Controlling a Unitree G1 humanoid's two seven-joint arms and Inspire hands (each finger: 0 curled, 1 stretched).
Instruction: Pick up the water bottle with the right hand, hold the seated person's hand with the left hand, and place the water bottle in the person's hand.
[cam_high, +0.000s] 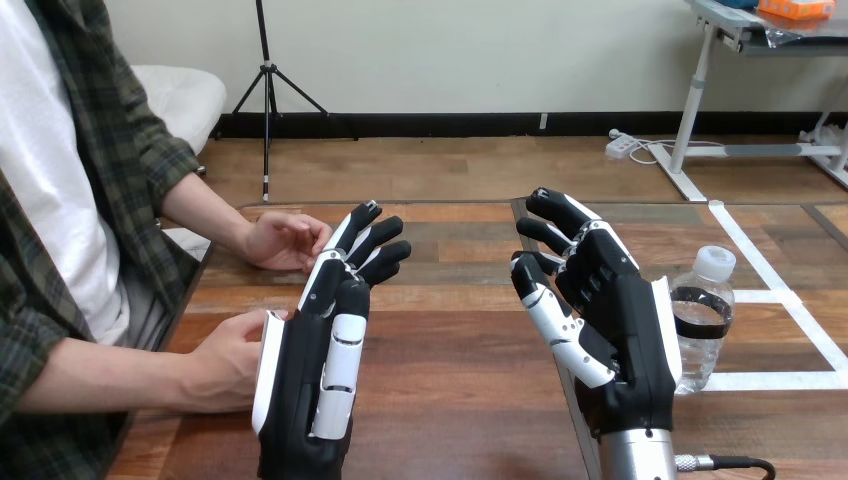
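1. Water bottle: clear ribbed plastic, white cap, dark label band. Upright at right of frame on the plank-grained wooden table, just beside the right hand and partly behind it.
2. Right hand: glossy black with white shells, raised right of centre, palm turned left, fingers spread and loosely bent, gripping nothing.
3. Left hand: lower centre-left, seen edge-on, fingers straight and pointing up-frame, holding nothing.
4. Person's lower hand: lower left, close against the left hand's white side; contact unclear.
5. Person's upper hand: loosely curled, just left of the left hand's fingertips.
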